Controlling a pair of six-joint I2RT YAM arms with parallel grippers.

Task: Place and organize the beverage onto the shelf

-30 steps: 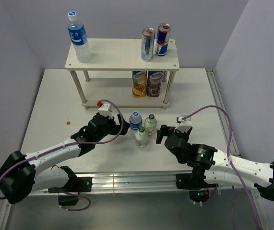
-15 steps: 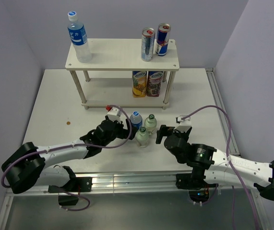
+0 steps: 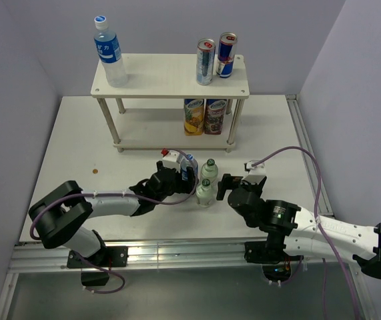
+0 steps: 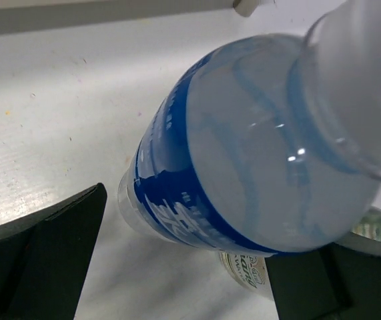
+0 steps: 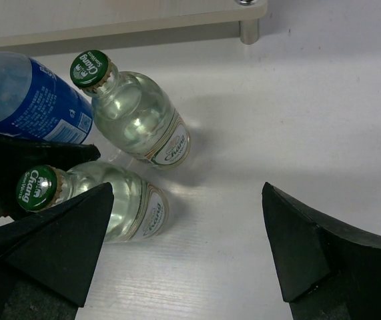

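Note:
The shelf [image 3: 157,79] stands at the back of the table. It bears a tall water bottle [image 3: 110,53] and two cans [image 3: 205,61] on top, and two juice cartons on the lower board. A small blue-labelled water bottle [image 3: 189,164] stands on the table beside two green-capped glass bottles [image 3: 208,171] [image 3: 204,192]. My left gripper [image 3: 183,176] is open with its jaws on either side of the small water bottle [image 4: 243,153]. My right gripper [image 3: 222,187] is open and empty, just right of the glass bottles [image 5: 137,123] [image 5: 110,200].
The shelf's front right leg [image 5: 249,30] is just beyond the glass bottles. White table [image 3: 77,147] with a raised rail [image 3: 303,140] on its right side. Purple walls close behind the shelf.
My left arm has reached to the right and brought its open jaws around the small water bottle. The near glass bottle has shifted slightly right. The right arm has not moved.

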